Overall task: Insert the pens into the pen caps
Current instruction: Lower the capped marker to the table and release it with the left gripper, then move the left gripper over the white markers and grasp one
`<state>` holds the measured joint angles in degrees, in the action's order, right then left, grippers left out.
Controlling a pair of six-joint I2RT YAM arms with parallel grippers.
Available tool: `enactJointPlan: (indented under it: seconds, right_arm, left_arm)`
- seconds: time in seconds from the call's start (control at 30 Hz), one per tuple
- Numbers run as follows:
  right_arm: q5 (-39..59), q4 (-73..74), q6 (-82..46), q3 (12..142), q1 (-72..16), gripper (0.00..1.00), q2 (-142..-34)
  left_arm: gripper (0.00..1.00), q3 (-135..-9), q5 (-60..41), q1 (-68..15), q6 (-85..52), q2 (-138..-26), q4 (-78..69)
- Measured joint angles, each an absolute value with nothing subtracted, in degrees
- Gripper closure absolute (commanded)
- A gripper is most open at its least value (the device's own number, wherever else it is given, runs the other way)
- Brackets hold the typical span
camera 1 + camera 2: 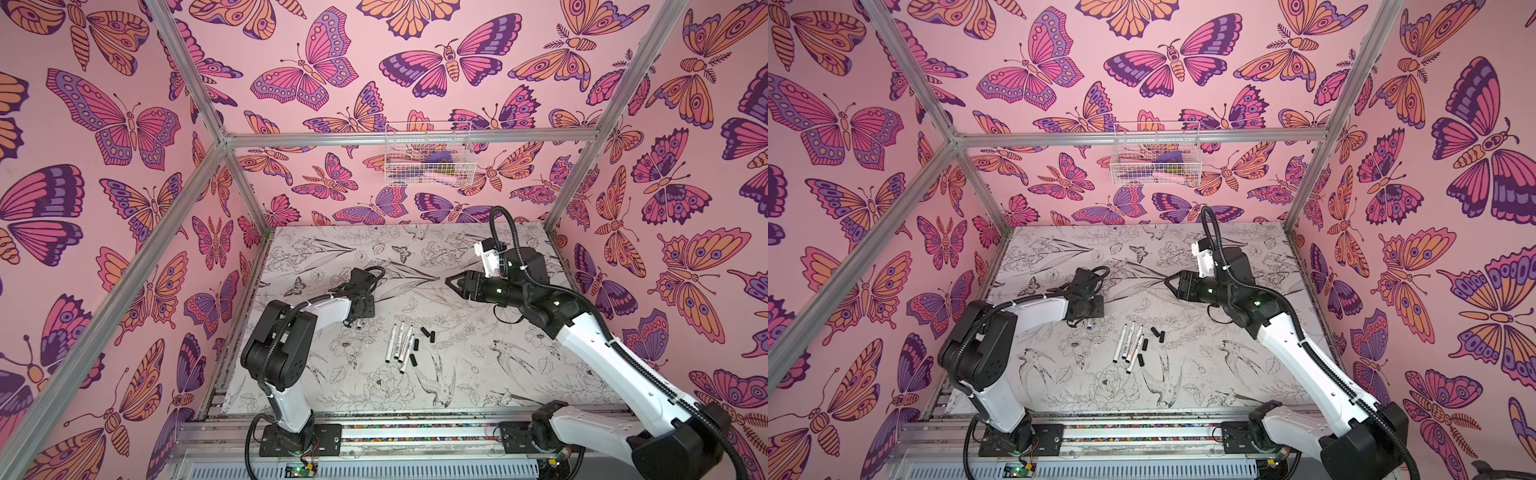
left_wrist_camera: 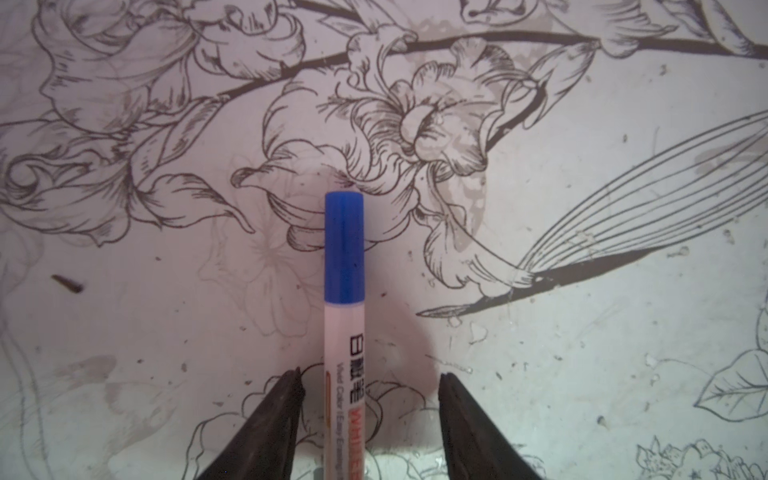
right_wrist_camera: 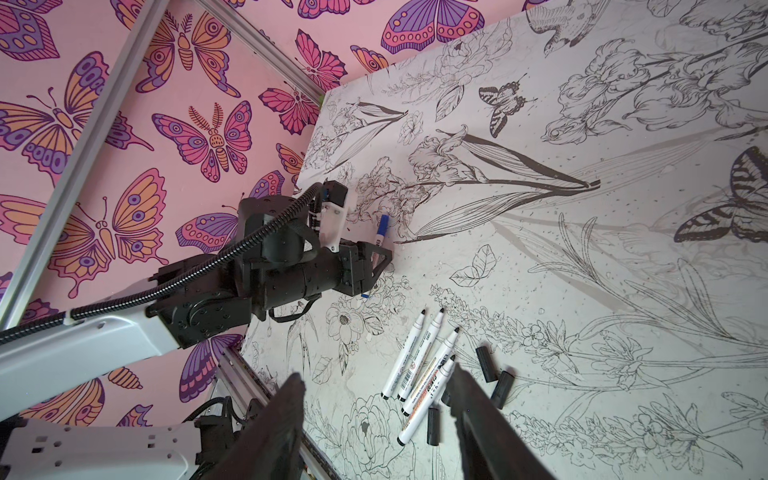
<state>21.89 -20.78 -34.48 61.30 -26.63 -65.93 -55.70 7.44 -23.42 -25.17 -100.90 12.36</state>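
A white pen [image 2: 344, 353] wearing the blue pen cap [image 2: 344, 247] lies on the table between the fingers of my left gripper [image 2: 372, 376], which is open, with a gap on both sides of the barrel. In both top views that gripper [image 1: 357, 322] [image 1: 1086, 322] points down at the table's left middle. Several uncapped white pens [image 1: 399, 343] [image 3: 419, 357] lie side by side at the centre, with several black pen caps [image 1: 428, 333] [image 3: 486, 363] scattered next to them. My right gripper [image 1: 451, 284] [image 3: 376, 374] hovers above the table, open and empty.
A white wire basket [image 1: 428, 153] hangs on the back wall. Aluminium frame posts [image 1: 569, 199] stand at the table's corners, and a rail [image 1: 374, 432] carrying both arm bases runs along the front edge. Butterfly-patterned walls close in three sides.
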Motion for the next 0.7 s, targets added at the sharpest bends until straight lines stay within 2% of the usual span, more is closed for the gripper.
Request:
enactJointPlan:
  seconds: [0.37,0.6,0.7]
  right_arm:
    - [21.87,-20.75,-34.46,60.75,-26.63,0.43,-66.0]
    - [21.87,-20.75,-34.46,60.69,-26.63,0.43,-66.48]
    - [21.87,-20.73,-34.46,60.58,-26.63,0.44,-66.63]
  left_arm:
    - [0.34,-48.18,5.19,-24.69,-24.77,-84.97,13.43]
    - [0.33,-44.84,1.58,-33.61,-24.71,-81.49,13.5]
    - [0.37,-44.38,-0.23,-37.87,-24.64,-82.91,13.76]
